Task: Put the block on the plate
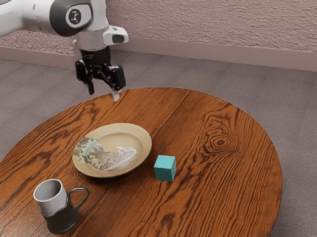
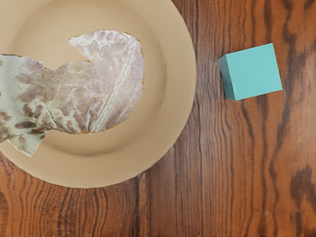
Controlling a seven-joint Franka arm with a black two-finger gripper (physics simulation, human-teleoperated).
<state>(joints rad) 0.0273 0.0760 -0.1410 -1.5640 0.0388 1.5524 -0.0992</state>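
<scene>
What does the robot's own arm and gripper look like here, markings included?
The arm is white with smooth, rounded links. A dark grey joint cap carries a pale disc with a dark emblem. Lower down, a white protruding piece has a dark inset. The fingers hang from black, angular linkage; one has a pale tip.

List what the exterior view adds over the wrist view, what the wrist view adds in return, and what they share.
Exterior view: the open gripper beyond the plate, the mug with its looped handle, the wall and the floor.
Wrist view: from above, fine detail in the plate's ragged-edged pattern, including a pale wavy line.
Both: the plate, the teal block beside it with a gap between, and the wooden table.
</scene>
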